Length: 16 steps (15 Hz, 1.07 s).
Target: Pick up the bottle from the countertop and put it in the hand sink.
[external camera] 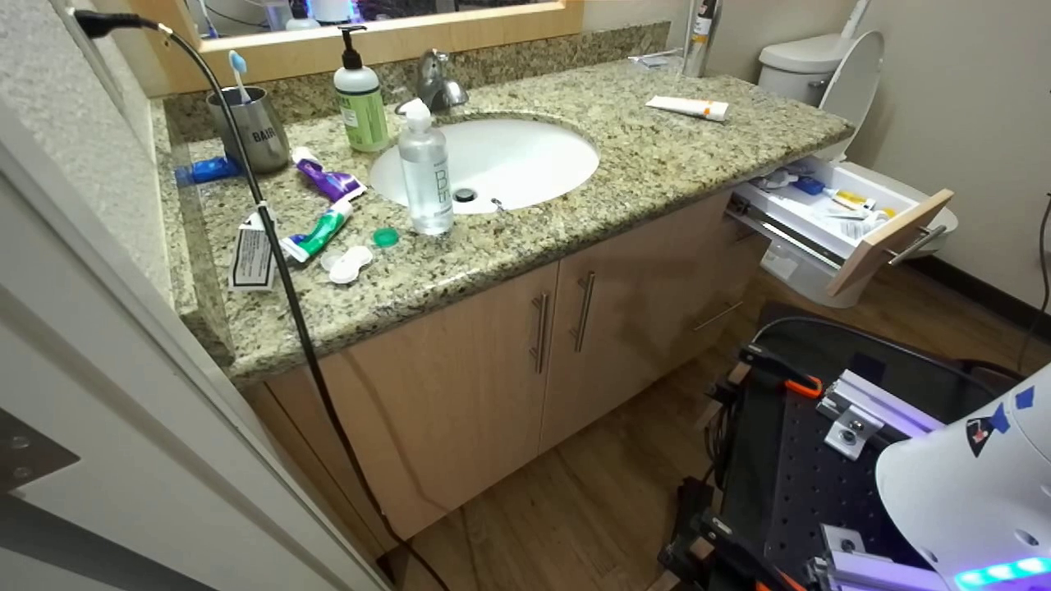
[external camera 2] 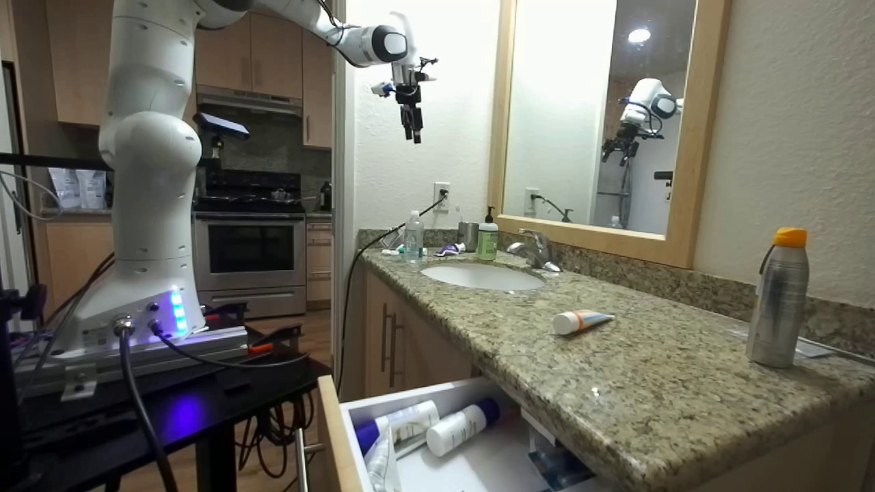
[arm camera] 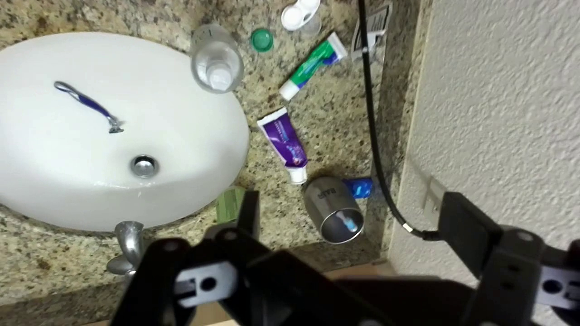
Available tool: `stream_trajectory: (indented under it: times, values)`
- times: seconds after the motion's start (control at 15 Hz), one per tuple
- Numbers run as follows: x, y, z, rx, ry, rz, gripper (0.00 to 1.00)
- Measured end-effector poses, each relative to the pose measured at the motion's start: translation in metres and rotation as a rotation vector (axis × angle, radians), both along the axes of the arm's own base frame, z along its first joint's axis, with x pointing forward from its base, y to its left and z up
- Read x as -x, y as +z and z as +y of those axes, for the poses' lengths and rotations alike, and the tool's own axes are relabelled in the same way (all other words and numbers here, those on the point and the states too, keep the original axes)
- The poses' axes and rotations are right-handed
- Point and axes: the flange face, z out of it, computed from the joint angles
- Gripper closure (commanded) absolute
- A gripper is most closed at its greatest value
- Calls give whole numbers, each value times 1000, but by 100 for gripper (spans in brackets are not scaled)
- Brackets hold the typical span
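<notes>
1. Wrist view: the tool has its fingers spread wide, with nothing held between them; an exterior view shows it hanging well above the worktop.
2. The green soap bottle stands upright on that worktop, just beside the hand sink, between the faucet and the metal cup.
3. A straight drop from here would likely miss: in the wrist view one finger covers part of the soap bottle, so it could land on the black pump instead of passing beside the body.
4. The wide spread could also knock the metal cup, or snag the black cord.
5. Carried too low, the load may strike the faucet or tip the clear bottle at the sink's edge.
6. A razor lies in the hand sink; setting the soap bottle against it could make it topple.
7. The soap bottle looks like translucent plastic, rounded at the shoulder, narrow at the neck. The worktop is glossy speckled granite; the hand sink, smooth and curved, is probably slippery under a flat base. The metal cup looks brushed.
</notes>
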Motion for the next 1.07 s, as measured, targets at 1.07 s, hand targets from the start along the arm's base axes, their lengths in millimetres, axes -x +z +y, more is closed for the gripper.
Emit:
stream_trajectory:
  times: [1.07]
  values:
    - [-136,-92,-52,-81,-681,-157,0]
